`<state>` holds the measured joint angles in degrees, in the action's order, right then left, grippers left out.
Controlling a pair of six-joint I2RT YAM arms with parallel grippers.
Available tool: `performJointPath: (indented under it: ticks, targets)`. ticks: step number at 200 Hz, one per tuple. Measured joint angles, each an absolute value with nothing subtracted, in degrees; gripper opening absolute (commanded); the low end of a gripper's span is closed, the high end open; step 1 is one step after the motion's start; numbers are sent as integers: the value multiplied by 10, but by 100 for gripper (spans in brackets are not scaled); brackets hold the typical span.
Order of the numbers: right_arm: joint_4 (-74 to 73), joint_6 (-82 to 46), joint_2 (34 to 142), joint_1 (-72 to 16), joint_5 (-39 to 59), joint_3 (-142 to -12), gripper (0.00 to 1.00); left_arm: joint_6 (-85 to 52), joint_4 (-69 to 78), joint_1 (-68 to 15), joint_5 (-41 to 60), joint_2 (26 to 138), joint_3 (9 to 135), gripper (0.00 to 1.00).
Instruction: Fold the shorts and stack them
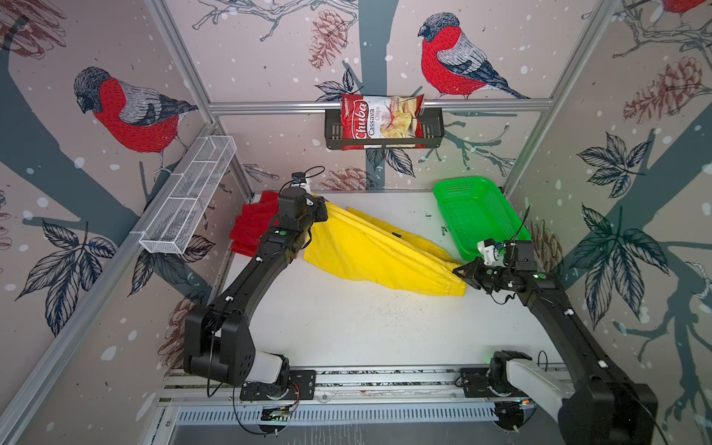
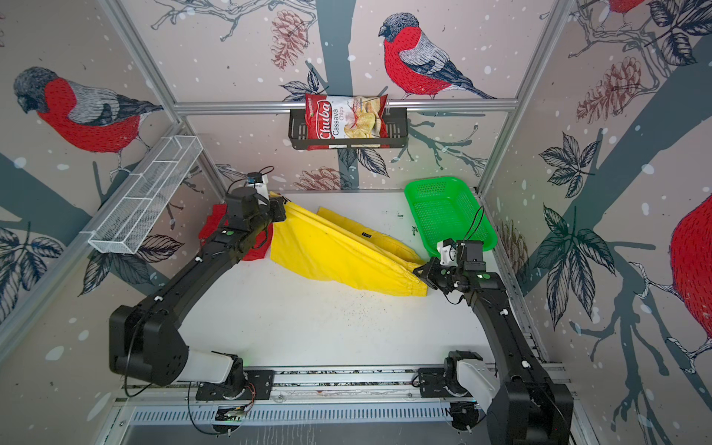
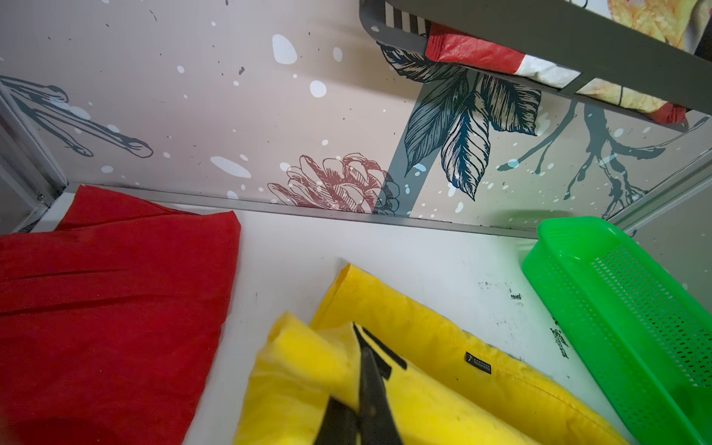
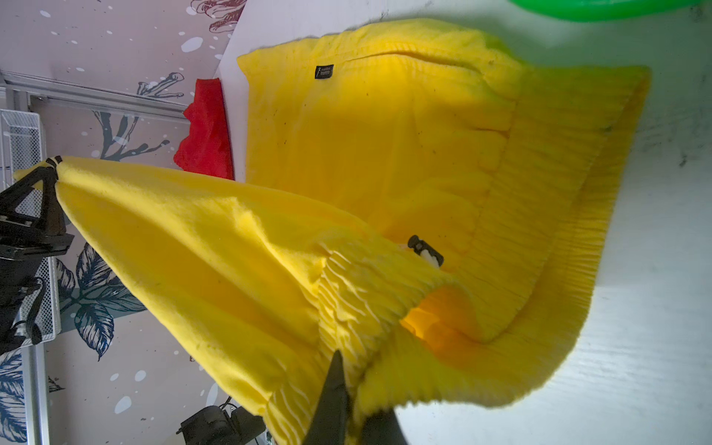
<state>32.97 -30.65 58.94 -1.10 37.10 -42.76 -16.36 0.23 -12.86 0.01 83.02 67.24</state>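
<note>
- The left jaws are closed on a corner of the yellow shorts [image 1: 366, 254], pinching the cloth above the far end of the tabletop [image 1: 346, 327].
- The right jaws are clamped on the gathered elastic waistband [image 4: 346, 308] at the opposite end of the same pair.
- Between the 2 sets of jaws, the gripped layer of yellow cloth runs as a raised, stretched edge. The rest of the pair lies on the tabletop below it.
- A small dark tag [image 3: 477, 363] sits on the lower layer, ahead of the left jaws and off to the side.
- A black cord toggle [image 4: 424, 250] shows at the waistband opening, just ahead of the right jaws.
- The red shorts [image 1: 248, 227] lie bunched on the tabletop just beside the left jaws, on the side away from the right jaws, partly hidden under the left arm. The left wrist view shows a strip of bare tabletop between red and yellow cloth.
- A green basket [image 1: 474, 215] stands on the tabletop near the right jaws, toward the back wall, well apart from the left jaws.
- A chips bag [image 1: 379, 119] rests in a black wall shelf [image 1: 333, 131], high above both sets of jaws.
</note>
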Motion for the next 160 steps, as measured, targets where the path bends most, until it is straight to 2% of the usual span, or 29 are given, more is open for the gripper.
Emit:
performJointPath:
  ticks: [113, 150, 160]
  targets:
    - [264, -300, 683, -1, 330, -433, 4, -183, 39, -129, 34, 1037, 776, 0]
    - [216, -317, 699, -1, 307, -404, 12, -208, 40, -129, 63, 1131, 819, 0]
    - [204, -318, 702, -1, 301, -396, 16, -211, 40, -129, 71, 1155, 830, 3]
